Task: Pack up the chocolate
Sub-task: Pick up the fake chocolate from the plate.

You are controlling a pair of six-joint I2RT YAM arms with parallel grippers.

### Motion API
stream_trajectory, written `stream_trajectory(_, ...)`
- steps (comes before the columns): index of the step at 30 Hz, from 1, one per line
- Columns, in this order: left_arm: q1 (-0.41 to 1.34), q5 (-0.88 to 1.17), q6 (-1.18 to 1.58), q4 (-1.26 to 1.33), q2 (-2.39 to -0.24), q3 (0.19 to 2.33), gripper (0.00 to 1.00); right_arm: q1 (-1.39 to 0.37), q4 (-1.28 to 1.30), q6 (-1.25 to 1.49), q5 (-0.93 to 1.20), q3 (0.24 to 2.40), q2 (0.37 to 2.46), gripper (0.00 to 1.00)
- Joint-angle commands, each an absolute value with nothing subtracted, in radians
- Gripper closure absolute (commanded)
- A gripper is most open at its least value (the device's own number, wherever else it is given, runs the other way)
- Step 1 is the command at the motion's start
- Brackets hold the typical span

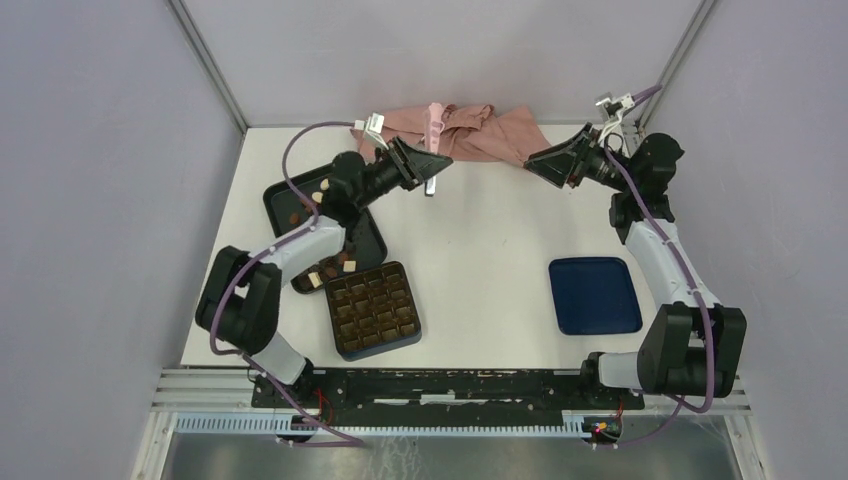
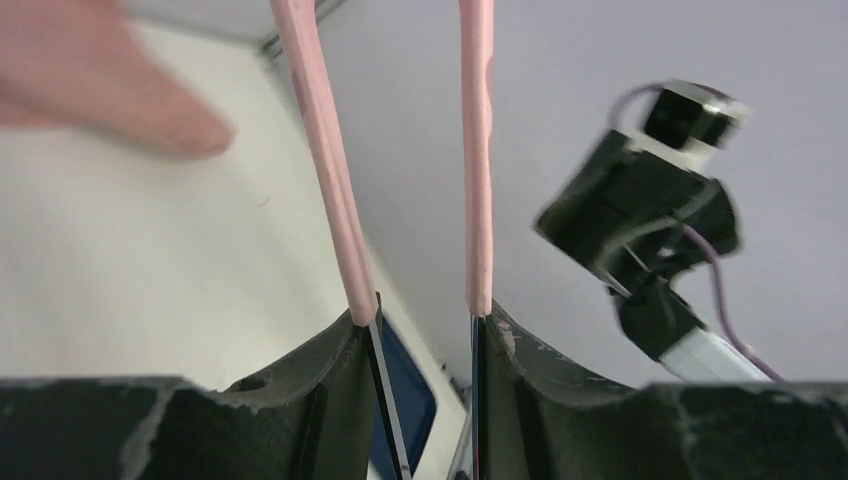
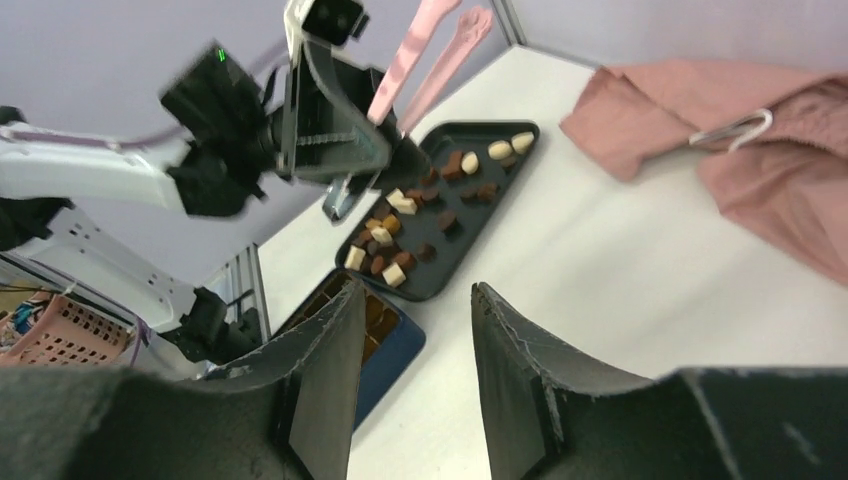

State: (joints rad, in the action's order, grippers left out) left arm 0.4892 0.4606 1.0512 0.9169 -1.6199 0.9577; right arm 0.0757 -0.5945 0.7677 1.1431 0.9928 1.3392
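The white table (image 1: 490,230) spreads under both arms. A pink cloth (image 1: 480,130) lies bunched just beyond the two pincers and is only a blur in the left wrist view. The black tray (image 1: 281,200) sits below and behind the left pincer (image 1: 432,165), and from above that arm covers its middle. The blue box (image 1: 373,310) with a brown grid lies further back towards the bases. In the right wrist view a finger cuts it off. The left pincer is clamped on pink tongs (image 2: 335,200), whose tips run out of frame. The right pincer (image 3: 415,300) stands apart with nothing between its fingers. The chocolate (image 3: 383,236) lies scattered on the tray, away from both pincers. I cannot tell whether the grid holds any.
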Motion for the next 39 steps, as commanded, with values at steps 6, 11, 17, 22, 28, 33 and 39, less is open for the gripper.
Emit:
stream_trajectory(6, 0.282, 0.524, 0.536, -0.630, -1.602, 1.399, 0.55, 0.077, -0.013, 0.140, 1.085, 1.027, 1.332, 0.51)
stream_trajectory(11, 0.220, 0.439, 0.403, -0.912, -1.690, 1.530, 0.55, 0.077, -0.025, 0.118, 1.086, 0.975, 1.338, 0.51)
stream_trajectory(17, 0.150, 0.357, 0.294, -1.129, -1.799, 1.649, 0.55, 0.077, -0.049, 0.122, 1.088, 0.945, 1.351, 0.51)
stream_trajectory(22, 0.099, 0.299, 0.281, -1.160, -1.827, 1.682, 0.55, 0.075, -0.076, 0.143, 1.094, 0.929, 1.362, 0.51)
stream_trajectory(28, 0.062, 0.208, 0.222, -1.190, -1.846, 1.674, 0.54, 0.075, -0.090, 0.159, 1.095, 0.925, 1.374, 0.51)
stream_trajectory(33, 0.023, 0.215, 0.170, -1.201, -1.858, 1.634, 0.53, 0.075, -0.094, 0.163, 1.097, 0.919, 1.380, 0.51)
stream_trajectory(39, 0.009, 0.227, 0.161, -1.202, -1.914, 1.660, 0.53, 0.075, -0.106, 0.174, 1.094, 0.910, 1.388, 0.51)
